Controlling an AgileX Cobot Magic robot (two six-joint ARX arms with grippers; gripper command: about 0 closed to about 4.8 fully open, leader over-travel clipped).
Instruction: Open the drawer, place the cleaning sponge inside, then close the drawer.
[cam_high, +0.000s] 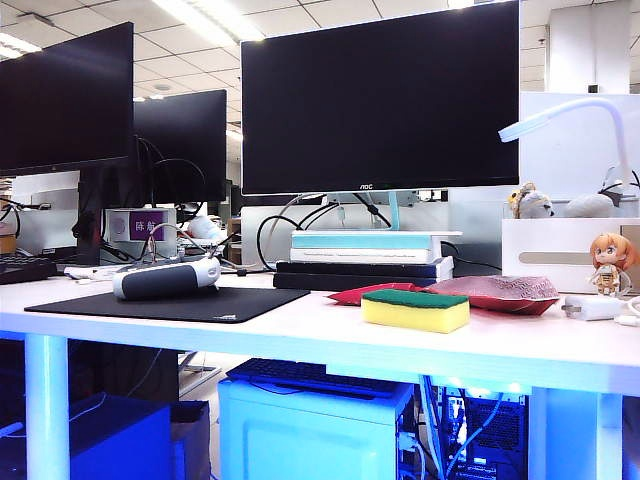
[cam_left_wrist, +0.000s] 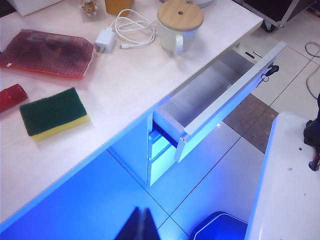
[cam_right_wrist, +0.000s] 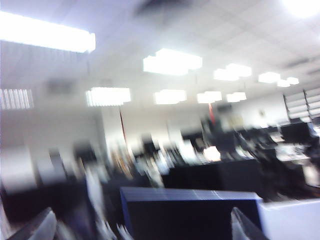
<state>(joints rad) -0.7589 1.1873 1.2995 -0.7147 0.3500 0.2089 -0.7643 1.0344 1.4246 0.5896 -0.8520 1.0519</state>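
Note:
The cleaning sponge (cam_high: 415, 310) (cam_left_wrist: 54, 112), yellow foam with a dark green top, lies flat on the white desk near its front edge. The top drawer (cam_left_wrist: 200, 95) of the cabinet under the desk stands pulled out, and its inside looks bare. My left gripper (cam_left_wrist: 141, 226) is shut with nothing in it. It hangs over the blue-lit floor off the desk's edge, apart from sponge and drawer. My right gripper (cam_right_wrist: 142, 229) is open wide and empty. Its view is blurred and faces the room and ceiling lights. Neither gripper shows in the exterior view.
Flat red packets (cam_high: 500, 292) (cam_left_wrist: 47, 52) lie just behind the sponge. A white mug with a wooden lid (cam_left_wrist: 179, 25) and a charger with cable (cam_left_wrist: 105, 39) stand near the drawer end of the desk. Monitors (cam_high: 380, 100), books and a mouse mat (cam_high: 165, 303) fill the back and left.

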